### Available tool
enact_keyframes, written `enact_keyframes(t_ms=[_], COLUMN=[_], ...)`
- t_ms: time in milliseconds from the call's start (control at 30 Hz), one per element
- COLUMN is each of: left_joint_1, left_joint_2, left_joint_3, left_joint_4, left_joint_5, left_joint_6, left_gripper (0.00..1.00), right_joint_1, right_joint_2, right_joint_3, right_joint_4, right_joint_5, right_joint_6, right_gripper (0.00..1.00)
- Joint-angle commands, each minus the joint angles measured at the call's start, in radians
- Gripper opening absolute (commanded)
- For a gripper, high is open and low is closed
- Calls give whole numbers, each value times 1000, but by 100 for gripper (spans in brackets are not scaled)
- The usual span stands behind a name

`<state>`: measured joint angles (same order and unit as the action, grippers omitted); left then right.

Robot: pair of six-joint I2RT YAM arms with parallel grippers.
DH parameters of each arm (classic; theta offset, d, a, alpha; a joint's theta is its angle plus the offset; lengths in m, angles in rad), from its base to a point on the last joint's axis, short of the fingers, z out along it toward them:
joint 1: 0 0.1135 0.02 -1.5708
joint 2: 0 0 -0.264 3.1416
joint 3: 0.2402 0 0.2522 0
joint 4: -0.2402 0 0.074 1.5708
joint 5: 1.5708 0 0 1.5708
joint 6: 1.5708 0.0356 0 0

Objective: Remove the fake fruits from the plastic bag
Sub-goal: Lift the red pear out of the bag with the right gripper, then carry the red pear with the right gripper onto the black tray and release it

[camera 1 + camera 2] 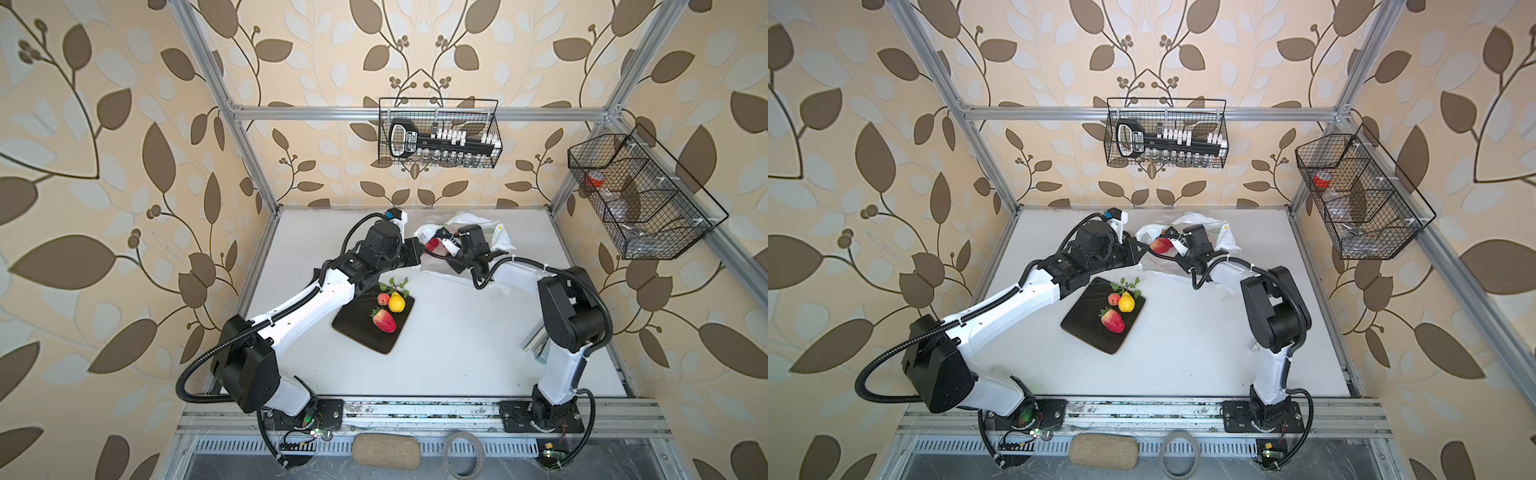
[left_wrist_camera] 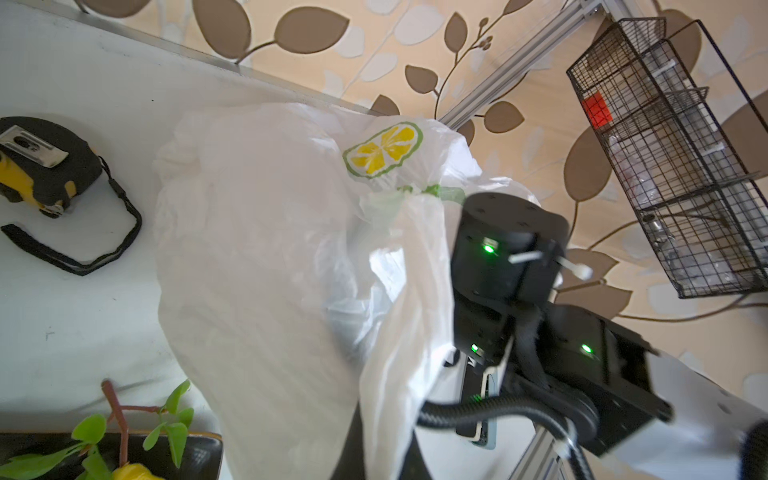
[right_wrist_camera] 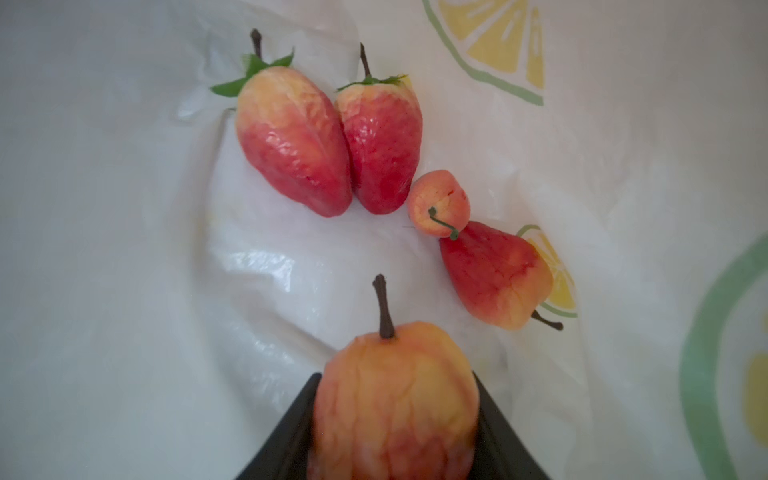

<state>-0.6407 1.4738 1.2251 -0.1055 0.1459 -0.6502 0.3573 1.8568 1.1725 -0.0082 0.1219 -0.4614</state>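
A black mat (image 1: 356,329) lies on a white table (image 1: 457,353). Beyond the mat, a wire basket (image 1: 438,160) on the back rail holds a black-and-white tool (image 1: 440,143). Right of the mat hangs a second basket (image 1: 642,208). In front of the mat lie a beige pad (image 1: 386,451) and a tape ring (image 1: 464,454). A yellow-black tape measure (image 2: 39,166) lies apart from the mat.

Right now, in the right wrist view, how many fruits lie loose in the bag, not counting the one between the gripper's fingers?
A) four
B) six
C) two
A: a paler strawberry, a redder strawberry, a small round fruit and a red pear-shaped fruit lie on the plastic bag beyond the stemmed fruit in the right gripper.
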Motion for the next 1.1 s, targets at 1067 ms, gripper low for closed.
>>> enact_keyframes(t_ms=[1067], left_joint_1=[15], left_joint_2=[105], left_joint_3=[85], left_joint_4=[24], left_joint_5=[-12], left_joint_6=[-3], left_gripper=[0], right_joint_1=[148], right_joint_2=[-836], right_joint_3=[-394], right_joint_4=[-183], right_joint_5=[-476], right_joint_6=[88], right_gripper=[45])
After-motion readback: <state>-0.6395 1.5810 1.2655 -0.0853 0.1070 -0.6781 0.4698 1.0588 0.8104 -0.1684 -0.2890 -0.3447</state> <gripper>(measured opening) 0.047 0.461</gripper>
